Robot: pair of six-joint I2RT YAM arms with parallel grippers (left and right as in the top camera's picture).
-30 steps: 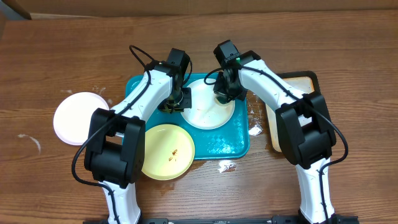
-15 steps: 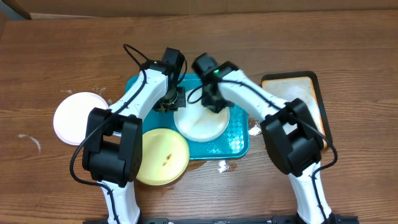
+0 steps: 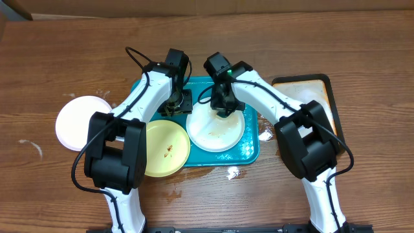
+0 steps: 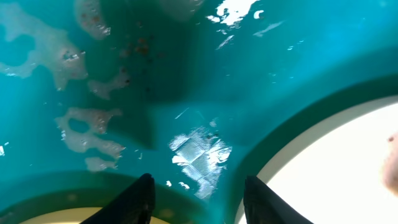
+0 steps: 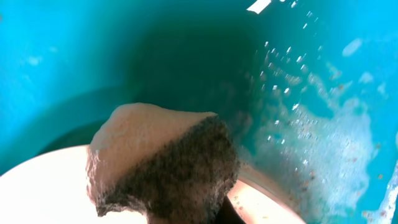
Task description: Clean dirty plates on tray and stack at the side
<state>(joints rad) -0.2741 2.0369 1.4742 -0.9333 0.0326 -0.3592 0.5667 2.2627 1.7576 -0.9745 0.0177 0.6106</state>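
On the teal tray point(image 3: 247, 147) lies a white plate point(image 3: 217, 133) with faint brown smears. My right gripper point(image 3: 223, 107) is over its far rim, shut on a foamy brown sponge point(image 5: 165, 162) that rests at the plate's edge point(image 5: 43, 193). My left gripper point(image 3: 175, 105) hangs open just left of that plate, above the wet tray floor point(image 4: 205, 93), with nothing between its fingers point(image 4: 140, 202). A pale yellow-green plate point(image 3: 165, 149) with dark specks overlaps the tray's front left corner. Another white plate point(image 3: 81, 122) lies on the table to the left.
A dark-rimmed beige tray point(image 3: 317, 90) stands at the right, partly under my right arm. Foam and water patches lie on the table by the teal tray's front edge point(image 3: 236, 173) and its right side point(image 3: 265, 134). Foam blobs dot the tray floor point(image 4: 81, 124).
My left gripper has opened. The white plate on the tray has slid toward the front. My right gripper with the sponge has moved left, and the yellow-green plate has shifted slightly.
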